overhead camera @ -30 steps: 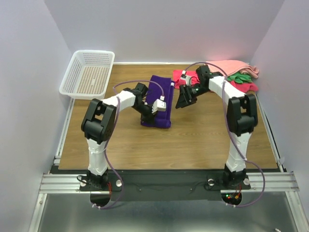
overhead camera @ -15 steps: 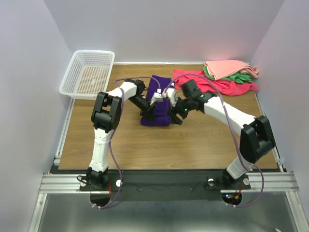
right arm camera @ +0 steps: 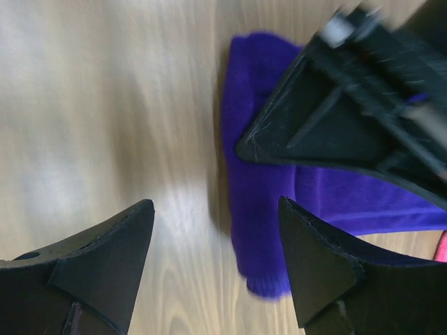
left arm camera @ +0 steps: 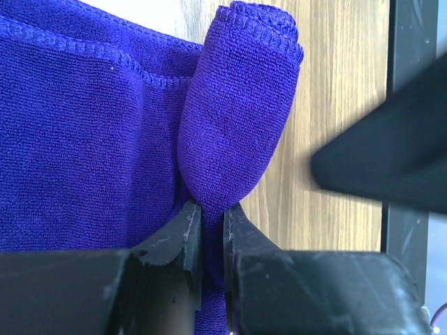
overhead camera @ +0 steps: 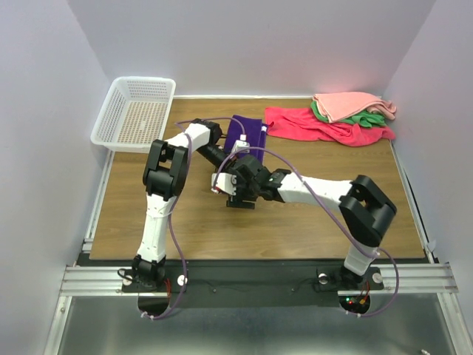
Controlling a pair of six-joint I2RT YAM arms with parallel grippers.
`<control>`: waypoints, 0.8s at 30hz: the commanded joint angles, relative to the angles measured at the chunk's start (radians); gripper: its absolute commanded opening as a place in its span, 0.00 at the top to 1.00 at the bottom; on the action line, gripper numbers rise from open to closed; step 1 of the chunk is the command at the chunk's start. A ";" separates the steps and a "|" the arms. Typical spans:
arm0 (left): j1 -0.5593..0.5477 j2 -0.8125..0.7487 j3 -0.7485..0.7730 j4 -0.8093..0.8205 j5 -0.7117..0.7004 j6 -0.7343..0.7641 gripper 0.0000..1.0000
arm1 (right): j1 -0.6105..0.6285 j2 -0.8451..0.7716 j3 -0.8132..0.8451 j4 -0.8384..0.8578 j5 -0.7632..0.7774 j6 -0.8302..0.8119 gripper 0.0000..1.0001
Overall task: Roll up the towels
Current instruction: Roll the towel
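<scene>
Nearest, the right gripper [right arm camera: 214, 206] hangs over the table [overhead camera: 295, 222] with its jaws wide apart. The rolled end of the purple towel [right arm camera: 258, 209] lies just beyond its tips. The left gripper [left arm camera: 213, 209] pinches that roll's edge. The red towel [overhead camera: 295, 120] lies far right.

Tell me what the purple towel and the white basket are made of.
The purple towel: soft terry-like cloth, matte, judging by its looped pile and stitched hem. The white basket: probably moulded plastic, given its thin perforated grid walls.
</scene>
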 commanded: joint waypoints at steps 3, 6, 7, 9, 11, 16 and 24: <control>0.009 0.099 -0.038 -0.003 -0.281 0.022 0.87 | -0.005 0.079 0.007 0.141 0.119 -0.050 0.23; 0.011 0.092 -0.043 -0.003 -0.287 0.025 0.86 | -0.003 0.094 -0.027 0.174 0.137 -0.066 0.25; 0.011 0.091 -0.043 -0.003 -0.289 0.027 0.86 | -0.003 0.101 -0.036 0.185 0.137 -0.066 0.27; 0.012 0.088 -0.046 -0.003 -0.287 0.025 0.85 | -0.005 0.107 -0.056 0.187 0.133 -0.058 0.42; 0.015 0.083 -0.049 -0.003 -0.276 0.022 0.82 | -0.005 0.104 -0.071 0.187 0.122 -0.041 0.57; 0.025 0.028 -0.054 -0.001 -0.256 0.018 0.71 | -0.025 0.096 -0.099 0.182 0.077 0.028 0.99; 0.083 -0.171 -0.008 -0.004 -0.258 -0.048 0.58 | -0.164 0.070 -0.058 0.049 -0.218 0.094 1.00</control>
